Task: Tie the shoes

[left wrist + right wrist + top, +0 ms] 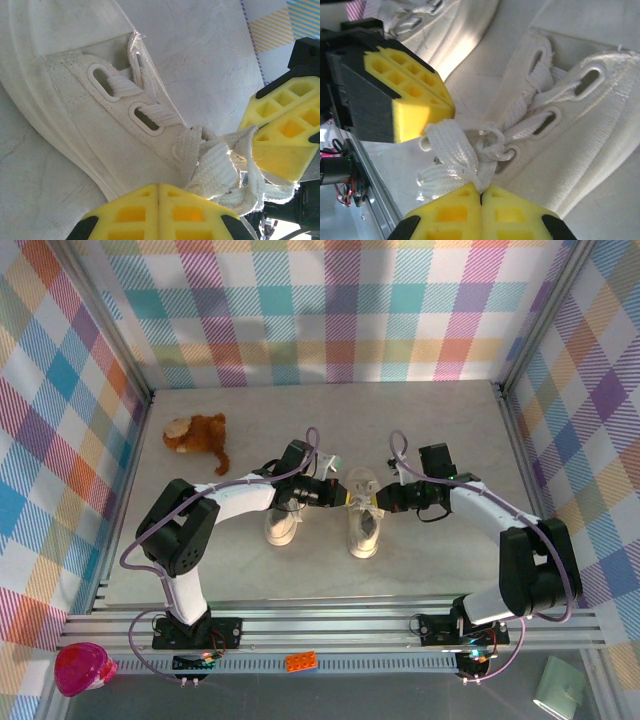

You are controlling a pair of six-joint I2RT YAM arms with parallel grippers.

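Two cream canvas shoes stand side by side mid-table, the left shoe (282,528) and the right shoe (363,532). Both grippers meet over the right shoe's laces. My right gripper (481,187) is shut, with a white lace (451,146) pinched in the seam between its fingers, just beside the knot at the lowest eyelets of the shoe (585,135). My left gripper (159,186) is shut too, its fingers (415,90) pressed together right above the lace loop. No lace shows in its seam. The bunched lace (215,167) lies against its right finger.
A brown plush toy (197,435) lies at the back left. Plaid walls close in three sides, and a metal rail (340,625) runs along the near edge. An orange brick (301,661) and a pink object (84,668) sit below the rail.
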